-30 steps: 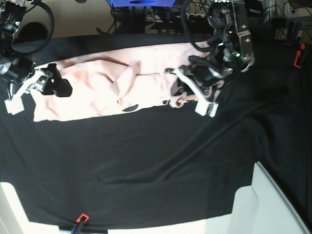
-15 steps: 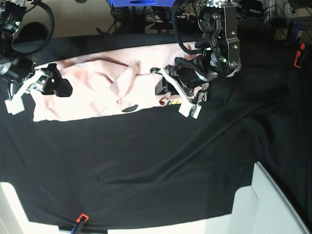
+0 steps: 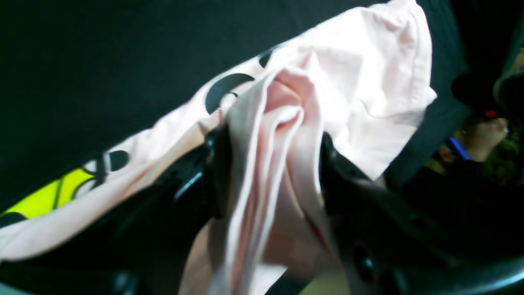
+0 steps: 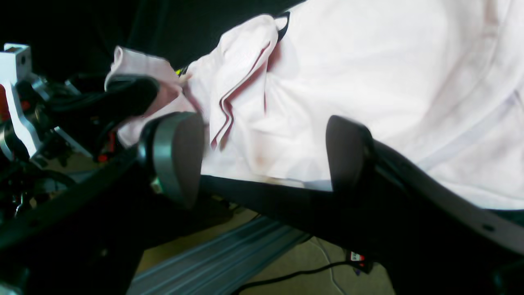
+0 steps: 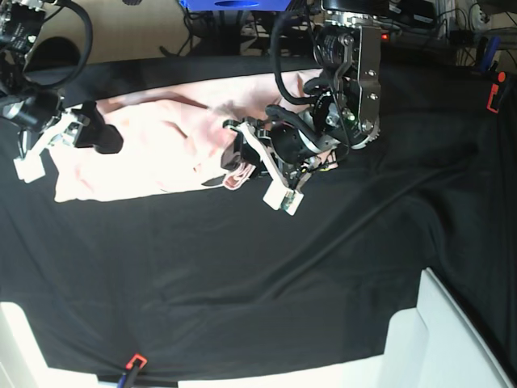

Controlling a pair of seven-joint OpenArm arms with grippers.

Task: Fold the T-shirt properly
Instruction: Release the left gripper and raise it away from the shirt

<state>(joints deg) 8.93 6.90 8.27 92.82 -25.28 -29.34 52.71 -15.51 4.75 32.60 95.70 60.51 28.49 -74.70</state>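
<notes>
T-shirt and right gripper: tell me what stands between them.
Nothing visible does. The right gripper hangs open directly over the T-shirt at its end, with bare pink cloth showing between the fingers. The left gripper has bunched cloth between its own fingers at the other end.

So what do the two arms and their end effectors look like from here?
Both arms are black with black cables. The left end effector has white finger frames tipped by black pads, below a silver bracket. The right end effector has matching white frames and dark rounded pads.
</notes>
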